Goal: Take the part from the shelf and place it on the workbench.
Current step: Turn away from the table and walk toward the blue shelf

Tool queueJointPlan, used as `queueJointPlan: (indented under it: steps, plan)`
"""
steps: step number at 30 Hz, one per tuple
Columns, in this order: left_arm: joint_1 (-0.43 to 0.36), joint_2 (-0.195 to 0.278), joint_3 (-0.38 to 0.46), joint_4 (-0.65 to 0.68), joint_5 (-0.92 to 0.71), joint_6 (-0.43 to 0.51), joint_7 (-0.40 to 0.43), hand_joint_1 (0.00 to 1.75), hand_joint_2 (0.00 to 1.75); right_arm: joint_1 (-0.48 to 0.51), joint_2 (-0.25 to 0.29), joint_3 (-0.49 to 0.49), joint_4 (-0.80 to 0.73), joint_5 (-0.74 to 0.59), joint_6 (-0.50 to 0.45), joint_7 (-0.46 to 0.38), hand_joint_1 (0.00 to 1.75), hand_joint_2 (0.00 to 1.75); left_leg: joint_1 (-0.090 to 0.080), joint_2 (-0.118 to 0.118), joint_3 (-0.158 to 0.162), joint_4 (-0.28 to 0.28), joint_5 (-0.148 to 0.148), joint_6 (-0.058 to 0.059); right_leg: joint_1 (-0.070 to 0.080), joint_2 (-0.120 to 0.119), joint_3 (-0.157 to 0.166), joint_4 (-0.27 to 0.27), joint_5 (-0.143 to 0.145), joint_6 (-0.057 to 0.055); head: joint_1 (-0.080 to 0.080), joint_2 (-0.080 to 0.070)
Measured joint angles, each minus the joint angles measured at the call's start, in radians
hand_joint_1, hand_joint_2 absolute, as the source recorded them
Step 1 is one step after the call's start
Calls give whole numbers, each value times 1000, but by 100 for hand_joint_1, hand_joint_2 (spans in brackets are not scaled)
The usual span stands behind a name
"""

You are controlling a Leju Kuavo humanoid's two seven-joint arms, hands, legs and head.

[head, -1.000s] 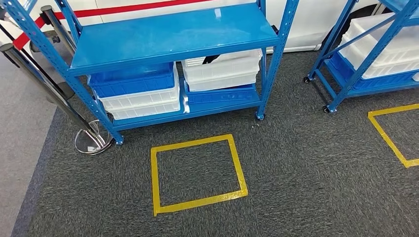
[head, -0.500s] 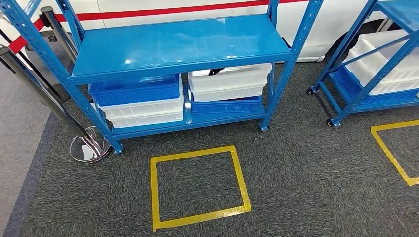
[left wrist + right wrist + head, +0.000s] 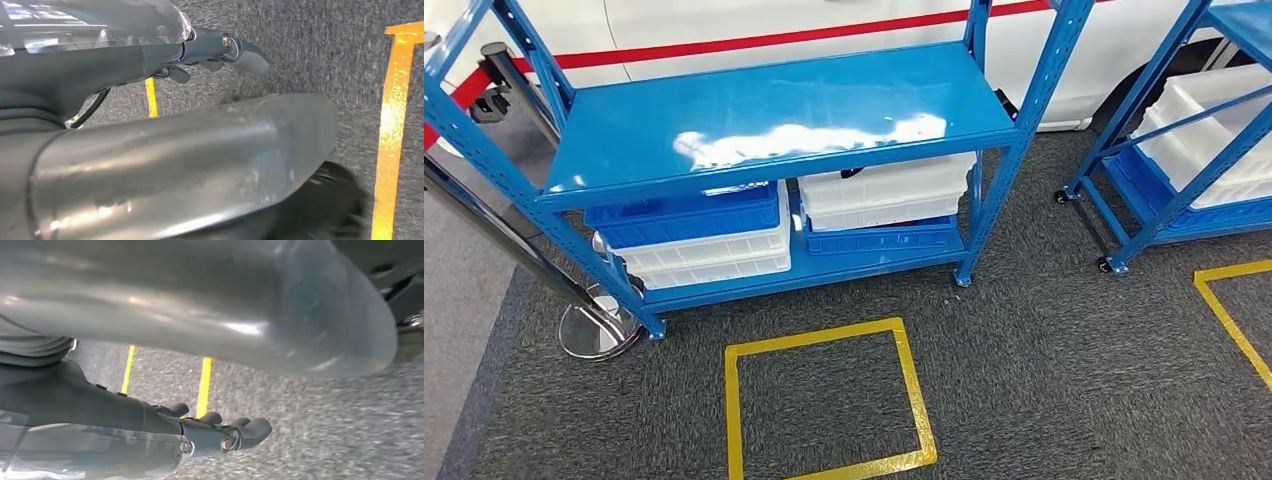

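**Camera lifts and closes on the blue shelf rack; both hands hang over the carpet**

Since the earlier frames the whole head view has shifted: the camera has moved, so the blue shelf rack (image 3: 774, 130) now sits lower and larger in the picture and the yellow tape square (image 3: 824, 400) on the floor is cut off at the bottom edge. The things themselves lie in the same order as before.

The left hand (image 3: 220, 50) hangs over dark grey carpet (image 3: 1044, 380), its dark fingers (image 3: 250, 55) stretched out, lying near one another and holding nothing. The right hand (image 3: 220, 432) hangs likewise over the carpet, fingers (image 3: 252, 430) extended, slightly curled, with nothing in them.

On the rack's lower shelf stand two stacks of bins: a blue bin (image 3: 684, 215) on white ones to the left, and white bins (image 3: 884, 190) over a blue one to the right. A dark object (image 3: 854, 172), perhaps the part, shows at the rim of the top right white bin, mostly hidden by the upper shelf board; what it is cannot be told.

A chrome stanchion base (image 3: 596, 330) stands just beside the rack's front left post. A second blue rack (image 3: 1184, 150) stands well apart to the right, open carpet between them.
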Motion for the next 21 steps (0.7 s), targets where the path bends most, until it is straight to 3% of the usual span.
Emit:
queueJointPlan:
  steps: [1, 2, 4, 5, 6, 8, 10, 12, 14, 15, 16, 17, 19, 21]
  plan:
    - [2, 0, 0, 0, 0, 0, 1, 0, 0, 0, 0, 0, 0, 1, 0, 1, 0, 0, 2, 1, -14, -21, -2, -3, -1, 1, 18, 0, -14, 2, 0, 0]
    - [4, 0, 1, 0, 0, 0, 1, 0, 0, 1, 0, -1, 0, 1, 0, 1, 0, 0, 4, 2, -18, -64, 26, -3, -2, 2, 37, 0, -28, 5, 0, 0]
    - [8, 0, 2, 0, 0, 0, 2, 0, 0, 3, 1, -2, -1, 2, 0, 2, 0, 0, 4, 6, -19, -166, 150, 6, -3, 2, 68, 0, -57, 14, -1, 0]
    - [10, 0, 2, 0, -1, 0, 2, 0, 0, 3, 2, -3, -1, 2, 0, 2, 0, 0, 1, 8, -16, -198, 197, 14, -2, 3, 78, 0, -70, 20, -1, 0]
    - [11, 0, 3, 0, -1, 0, 2, 0, 0, 2, 2, -4, -2, 3, 0, 3, 0, 0, -3, 9, -15, -214, 226, 22, -2, 3, 90, 0, -80, 28, -1, 0]
    - [9, 0, 4, -1, -1, 1, 3, 0, 0, -5, 4, -6, -3, 3, 0, 4, 0, 0, -7, 7, 2, -222, 217, 41, -4, 4, 103, 8, -82, 45, -2, 0]
    - [5, 0, 4, -3, -2, 1, 3, 0, 0, -9, 5, -6, -4, 4, 0, 4, 0, 0, -6, 4, 29, -238, 210, 57, -6, 3, 82, 68, -67, 54, 0, 0]
    - [2, -1, 4, -5, -2, 2, 4, 0, 0, -12, 5, -7, -5, 6, 1, 5, 0, 0, -5, 3, 56, -251, 198, 68, -7, 3, 8, 182, -84, 58, 3, 0]
    - [1, -3, 4, -6, -3, 2, 7, 0, 0, -12, 5, -8, -5, 9, 3, 7, 0, 0, -7, 1, 79, -254, 179, 73, -7, 3, -81, 278, -146, 61, 3, 0]
    - [2, -4, 4, -6, -3, 2, 9, 0, 0, -10, 5, -9, -5, 10, 3, 9, 0, 0, -7, -1, 93, -254, 166, 73, -7, 3, -113, 293, -170, 61, 3, 0]
    - [3, -4, 4, -6, -3, 2, 10, 0, 0, -9, 5, -10, -6, 11, 3, 10, 0, 0, -8, -4, 110, -254, 153, 72, -7, 3, -132, 282, -174, 60, 3, 0]
    - [4, -5, 4, -6, -4, 2, 11, 0, 0, -6, 5, -11, -6, 11, 3, 10, 0, 0, -8, -6, 128, -254, 140, 70, -6, 3, -139, 245, -149, 57, 4, 0]
    - [5, -7, 4, -6, -4, 2, 11, 0, 0, -1, 5, -13, -7, 12, 3, 11, 0, 0, -9, -8, 159, -253, 112, 64, 0, 3, -138, 136, -32, 48, 5, 0]
    - [3, -9, 4, -6, -4, 2, 12, 0, 0, 1, 5, -15, -8, 12, 3, 11, 0, 0, -11, -10, 178, -257, 88, 53, 7, 4, -136, 70, 52, 37, 6, 0]
